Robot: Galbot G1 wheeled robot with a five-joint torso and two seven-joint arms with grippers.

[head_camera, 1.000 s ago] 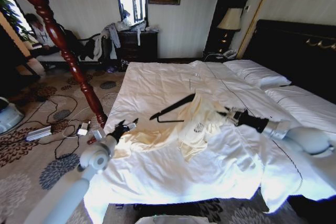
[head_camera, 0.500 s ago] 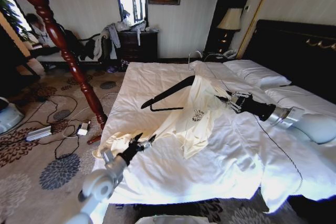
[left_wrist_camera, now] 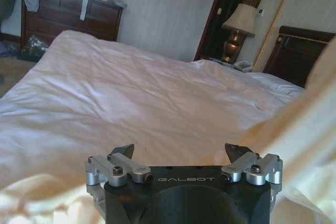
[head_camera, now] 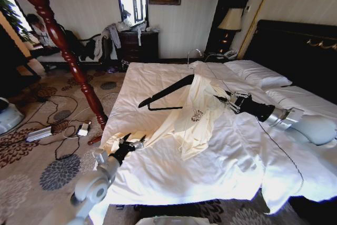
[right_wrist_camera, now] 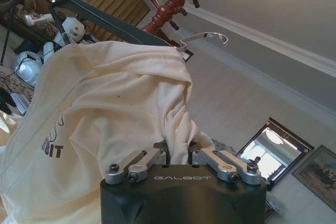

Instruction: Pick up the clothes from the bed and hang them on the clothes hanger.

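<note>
Right gripper (head_camera: 227,100) fingers pinch clothes (head_camera: 197,111), lifted higher off bed (head_camera: 158,77) than a second ago; clothes hanger (head_camera: 167,92) rides inside, above fingers. Left gripper (head_camera: 132,143) spread wide, dropped to trailing sleeve. Hanging nearer.

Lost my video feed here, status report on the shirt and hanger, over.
Right gripper shut on shirt, raised off bed. Hanger partly inside shirt, one arm bare. Left gripper open at trailing sleeve. Nothing in the way.
</note>
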